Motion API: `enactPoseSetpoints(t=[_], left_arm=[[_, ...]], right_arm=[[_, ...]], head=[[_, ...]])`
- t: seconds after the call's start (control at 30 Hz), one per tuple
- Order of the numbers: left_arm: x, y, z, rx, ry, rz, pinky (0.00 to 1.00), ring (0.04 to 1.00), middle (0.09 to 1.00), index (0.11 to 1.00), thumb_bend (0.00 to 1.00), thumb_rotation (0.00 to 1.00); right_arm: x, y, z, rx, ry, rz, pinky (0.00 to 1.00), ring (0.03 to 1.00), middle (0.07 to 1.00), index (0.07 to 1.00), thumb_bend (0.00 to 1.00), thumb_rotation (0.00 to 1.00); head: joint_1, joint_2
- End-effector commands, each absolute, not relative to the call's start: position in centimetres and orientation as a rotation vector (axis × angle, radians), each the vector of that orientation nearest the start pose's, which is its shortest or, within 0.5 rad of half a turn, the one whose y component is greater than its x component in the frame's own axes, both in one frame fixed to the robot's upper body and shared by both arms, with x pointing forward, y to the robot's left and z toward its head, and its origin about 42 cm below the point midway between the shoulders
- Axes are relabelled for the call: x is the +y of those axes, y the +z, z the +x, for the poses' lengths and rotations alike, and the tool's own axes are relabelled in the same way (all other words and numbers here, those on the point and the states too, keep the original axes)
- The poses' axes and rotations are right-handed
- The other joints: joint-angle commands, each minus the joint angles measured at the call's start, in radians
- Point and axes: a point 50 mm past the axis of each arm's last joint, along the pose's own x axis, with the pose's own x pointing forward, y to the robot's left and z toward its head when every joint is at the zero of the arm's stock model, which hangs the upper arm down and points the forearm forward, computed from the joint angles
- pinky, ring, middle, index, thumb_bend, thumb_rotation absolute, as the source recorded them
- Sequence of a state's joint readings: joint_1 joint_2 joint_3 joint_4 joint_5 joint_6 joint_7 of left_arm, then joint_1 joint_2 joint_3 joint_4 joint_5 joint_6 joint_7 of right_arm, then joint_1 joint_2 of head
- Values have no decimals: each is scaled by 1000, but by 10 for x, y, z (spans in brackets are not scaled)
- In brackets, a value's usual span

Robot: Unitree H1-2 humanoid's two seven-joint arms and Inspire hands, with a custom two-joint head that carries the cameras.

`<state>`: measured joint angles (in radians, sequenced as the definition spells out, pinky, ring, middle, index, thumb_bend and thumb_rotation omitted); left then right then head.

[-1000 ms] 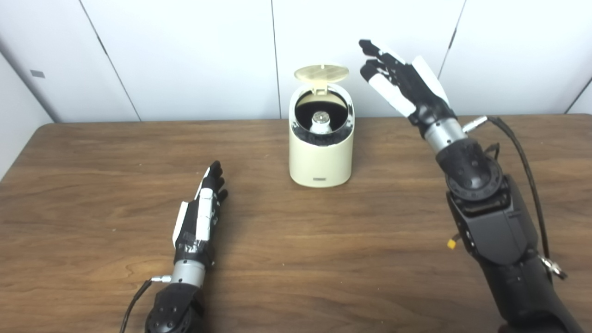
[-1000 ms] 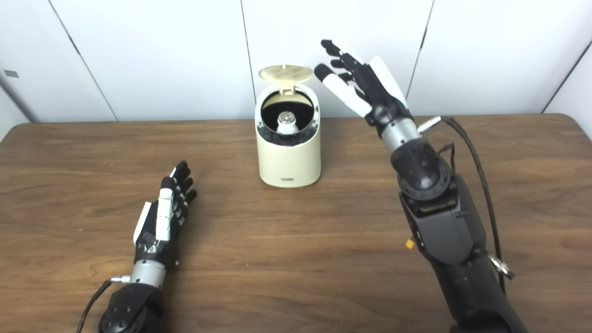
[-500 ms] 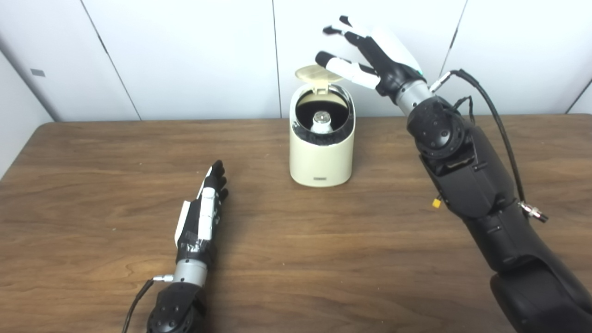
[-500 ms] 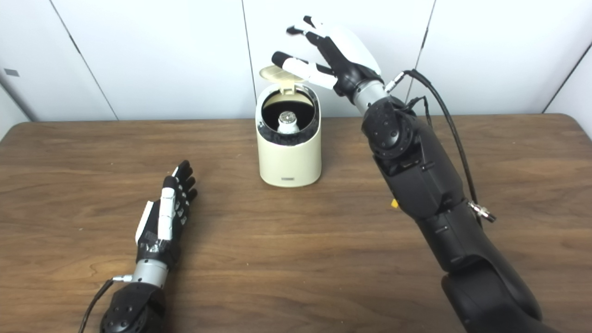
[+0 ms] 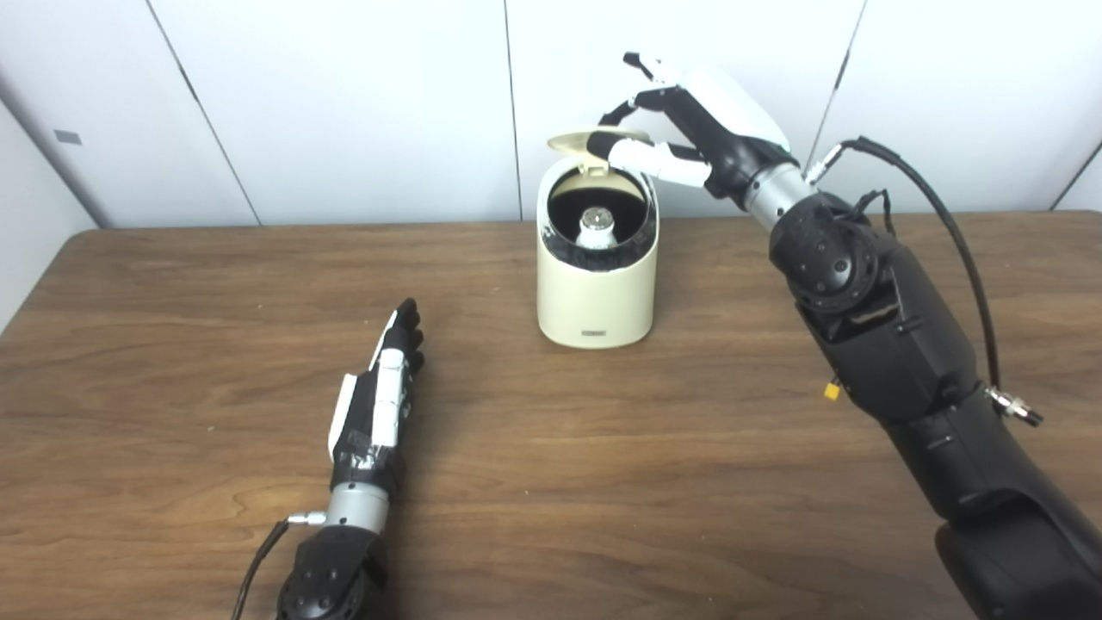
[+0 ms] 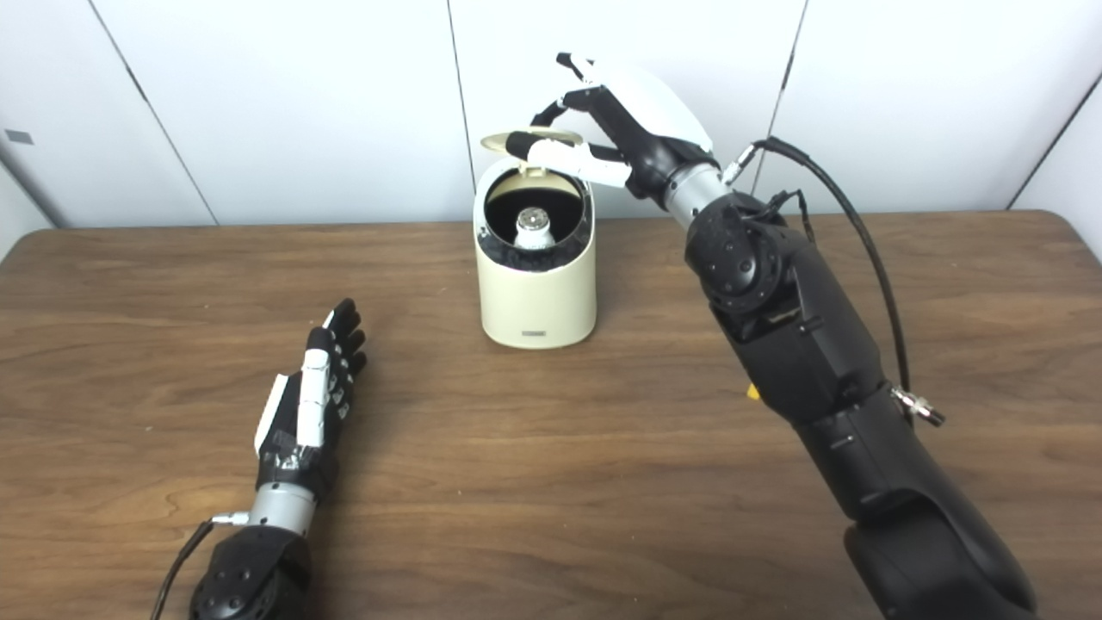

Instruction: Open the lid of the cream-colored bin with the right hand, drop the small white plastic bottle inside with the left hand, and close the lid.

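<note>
- Wood-grain table (image 5: 603, 482) spreads across the foreground, and both arms rise from its near edge.
- Nearest, the left hand (image 5: 379, 396) is held edge-on above the table, fingers straight and close together, holding nothing.
- Farther back stands the cream-colored bin (image 5: 596, 275), upright, well apart from the left hand.
- Inside its dark opening sits the small white plastic bottle (image 5: 597, 226), cap up.
- At the back rim the lid (image 5: 585, 140) is raised on its hinge, tilted partly forward.
- Above it, the right hand (image 5: 689, 129) reaches over the bin, fingers spread and curled, thumb lying at the lid; whether it touches is unclear.
</note>
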<state>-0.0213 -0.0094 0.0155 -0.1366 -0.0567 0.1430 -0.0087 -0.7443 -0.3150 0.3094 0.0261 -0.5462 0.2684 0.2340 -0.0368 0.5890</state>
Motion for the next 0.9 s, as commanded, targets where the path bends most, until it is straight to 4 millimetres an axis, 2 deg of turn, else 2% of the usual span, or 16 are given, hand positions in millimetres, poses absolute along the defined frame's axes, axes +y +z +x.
enactPoseSetpoints(t=[0.0, 0.3, 0.87], left_arm=[[201, 133, 293, -9, -33, -68, 1000, 1000, 1000, 1000, 667, 1000], [199, 132, 293, -11, -37, -53, 1000, 1000, 1000, 1000, 677, 1000], [198, 134, 295, -10, -31, -10, 1000, 1000, 1000, 1000, 684, 1000]], right_arm=[[-173, 353, 446, -503, 240, -1013, 1000, 1000, 989, 633, 633, 1000], [-178, 345, 427, -508, 264, -1036, 1000, 1000, 989, 639, 633, 1000], [-169, 322, 400, -491, 352, -1080, 1000, 1000, 983, 707, 632, 1000]], head=[[0, 1], [3, 2], [11, 12]])
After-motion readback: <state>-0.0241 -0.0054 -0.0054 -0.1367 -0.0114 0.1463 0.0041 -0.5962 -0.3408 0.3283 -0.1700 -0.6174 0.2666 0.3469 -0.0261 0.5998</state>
